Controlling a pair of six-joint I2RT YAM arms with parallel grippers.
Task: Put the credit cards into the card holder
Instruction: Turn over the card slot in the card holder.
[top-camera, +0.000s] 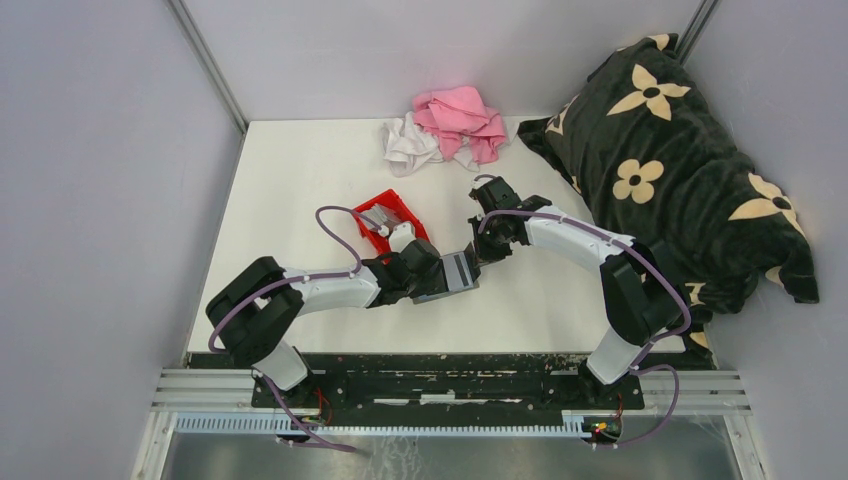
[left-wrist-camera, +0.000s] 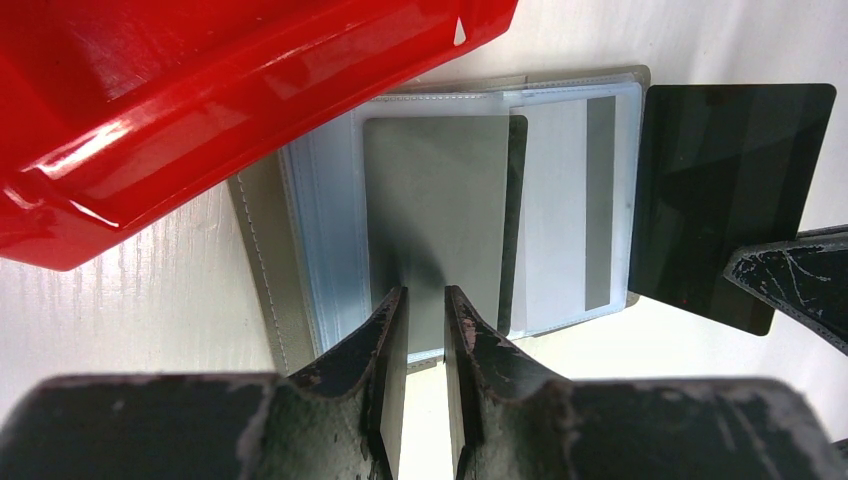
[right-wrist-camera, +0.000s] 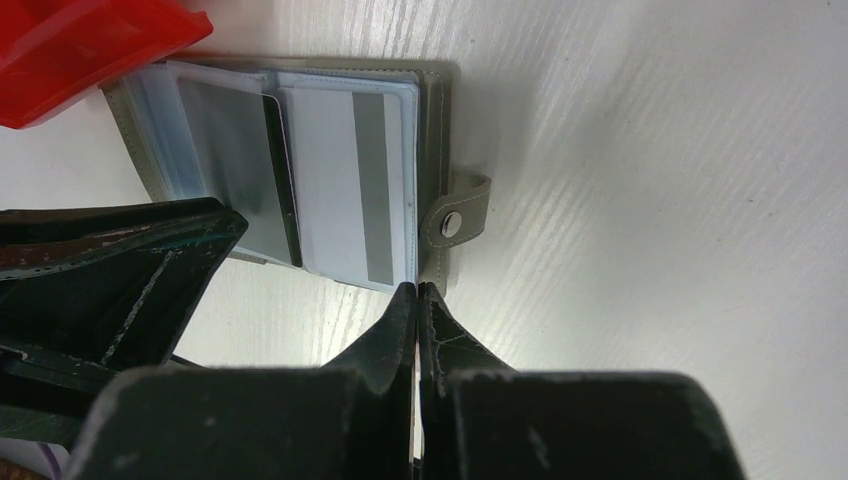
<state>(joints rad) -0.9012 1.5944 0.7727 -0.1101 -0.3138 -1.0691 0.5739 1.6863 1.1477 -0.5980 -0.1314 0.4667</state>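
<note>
One card holder (left-wrist-camera: 330, 220) lies open on the table (right-wrist-camera: 650, 200), straight ahead of the left gripper (left-wrist-camera: 425, 295) and touching the one red bin (left-wrist-camera: 200, 110) that lies beyond it to the left. The left gripper stands a narrow way open. Its tips are over the near end of a grey card (left-wrist-camera: 435, 190) in the left clear sleeve, and nothing is pinched between them. Four cards can be counted: that grey one, a dark sliver showing at its right edge, a white striped card (left-wrist-camera: 565, 200) in the right sleeve, and a dark card (left-wrist-camera: 730, 190) tilted just right of the holder.

The right gripper (right-wrist-camera: 416, 290) is closed tight at the holder's near right corner. The left wrist view shows the dark card, with a right finger across its lower corner, nipping it. Only the right wrist view shows the holder's snap tab (right-wrist-camera: 455, 222). Only the overhead view shows two cloths, pink (top-camera: 460, 118) and white (top-camera: 408, 145), and one flowered pillow (top-camera: 660, 170), all well beyond both grippers.
</note>
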